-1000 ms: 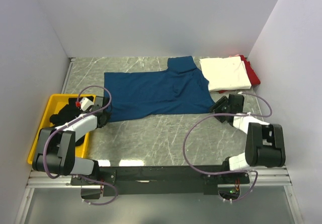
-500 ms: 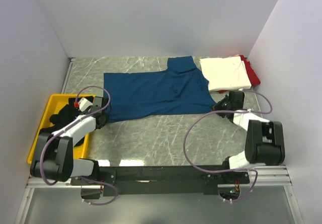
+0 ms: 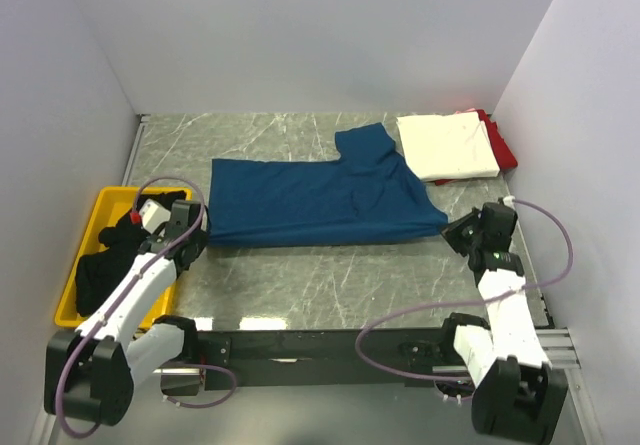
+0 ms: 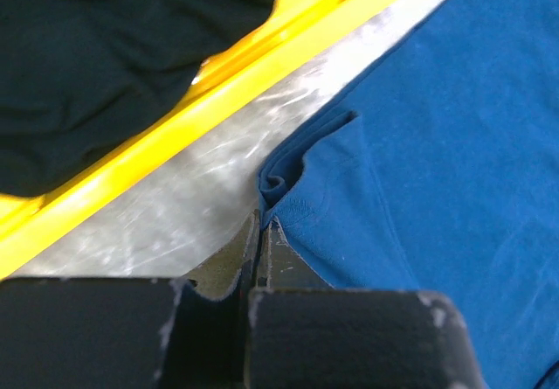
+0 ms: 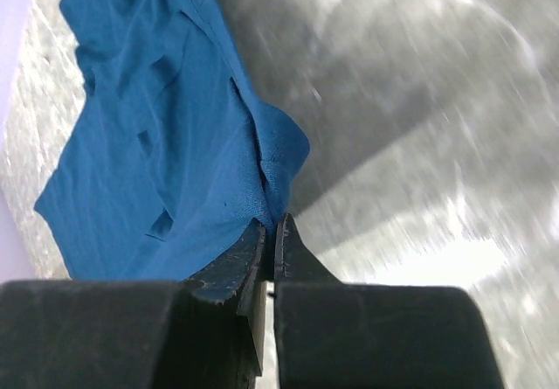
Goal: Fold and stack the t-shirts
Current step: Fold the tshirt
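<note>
**Both grippers pinch the near corners of the blue tee**

At the left edge of the table [image 3: 330, 275] sits a yellow bin [image 3: 68, 303], and the black t-shirts [image 3: 100, 263] lie bunched inside it. In the left wrist view their dark cloth fills the bin right up to its rim.

Just to the right of the bin, the left gripper [image 3: 200, 239] is low over the table with its jaws pressed together. It is pinching the near-left corner of the navy-blue t-shirt [image 3: 320, 200]. The left wrist view shows the hem edge puckered into a small fold right at the fingertips, with bare table between the cloth and the bin.

The navy-blue t-shirt lies spread out sideways across the middle of the table, mostly flat. One sleeve sticks out toward the far side near its right end.

At its near-right corner, the right gripper [image 3: 450, 231] also has its jaws pressed together on the cloth. The right wrist view shows the corner drawn up into a wrinkled point between the fingertips. The table beyond it is blurred.

In the far-right corner, well apart from the right gripper, a folded white t-shirt [image 3: 447, 147] lies on top of a red t-shirt [image 3: 505, 152]. Only the red one's right edge shows.
</note>
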Controlling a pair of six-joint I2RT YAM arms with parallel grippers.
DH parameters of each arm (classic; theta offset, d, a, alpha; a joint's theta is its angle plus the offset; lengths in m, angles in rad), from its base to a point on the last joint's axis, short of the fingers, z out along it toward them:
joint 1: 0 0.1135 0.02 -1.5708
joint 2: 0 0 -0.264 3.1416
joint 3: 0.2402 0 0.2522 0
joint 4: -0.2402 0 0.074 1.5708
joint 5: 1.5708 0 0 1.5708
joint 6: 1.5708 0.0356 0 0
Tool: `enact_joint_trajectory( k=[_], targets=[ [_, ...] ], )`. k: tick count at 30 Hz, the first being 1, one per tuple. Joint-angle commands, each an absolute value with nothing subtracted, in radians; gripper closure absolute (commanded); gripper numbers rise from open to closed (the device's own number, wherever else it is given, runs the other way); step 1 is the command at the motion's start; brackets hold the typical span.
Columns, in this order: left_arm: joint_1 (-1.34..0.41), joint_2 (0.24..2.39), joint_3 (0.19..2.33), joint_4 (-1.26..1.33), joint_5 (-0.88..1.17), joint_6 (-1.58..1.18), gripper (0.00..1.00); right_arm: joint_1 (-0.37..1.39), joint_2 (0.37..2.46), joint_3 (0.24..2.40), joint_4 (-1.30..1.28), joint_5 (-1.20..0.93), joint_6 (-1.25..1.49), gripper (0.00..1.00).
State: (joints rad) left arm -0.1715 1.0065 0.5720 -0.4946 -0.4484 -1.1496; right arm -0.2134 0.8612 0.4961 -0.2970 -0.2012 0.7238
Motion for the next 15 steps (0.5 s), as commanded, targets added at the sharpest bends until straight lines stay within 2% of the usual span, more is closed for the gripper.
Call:
enact_joint_trajectory(
  k=[1, 8, 9, 11, 12, 13, 14, 15],
  targets=[
    [-0.17, 0.93, 0.526, -0.58, -0.459, -1.201, 0.99, -0.239, 0.741, 0.476, -0.49, -0.143, 0.709, 1.0],
    [-0.17, 0.792, 0.459, -0.667, -0.423, -1.287, 0.99, -0.249, 0.546, 0.454, -0.667, -0.141, 0.779, 1.0],
    [-0.17, 0.764, 0.459, -0.698, -0.423, -1.299, 0.99, -0.249, 0.528, 0.468, -0.693, -0.105, 0.782, 0.97],
    [-0.172, 0.739, 0.454, -0.719, -0.426, -1.327, 0.99, -0.25, 0.517, 0.504, -0.751, -0.084, 0.781, 0.86],
    [-0.173, 0.717, 0.45, -0.724, -0.411, -1.334, 0.96, -0.25, 0.509, 0.512, -0.765, -0.074, 0.784, 0.78],
    [-0.175, 0.706, 0.445, -0.729, -0.404, -1.35, 0.92, -0.25, 0.506, 0.535, -0.794, -0.061, 0.782, 0.62],
    [-0.175, 0.698, 0.445, -0.739, -0.4, -1.362, 0.85, -0.25, 0.506, 0.544, -0.804, -0.058, 0.781, 0.56],
    [-0.175, 0.686, 0.446, -0.742, -0.397, -1.365, 0.68, -0.25, 0.506, 0.552, -0.81, -0.057, 0.779, 0.46]
  ],
)
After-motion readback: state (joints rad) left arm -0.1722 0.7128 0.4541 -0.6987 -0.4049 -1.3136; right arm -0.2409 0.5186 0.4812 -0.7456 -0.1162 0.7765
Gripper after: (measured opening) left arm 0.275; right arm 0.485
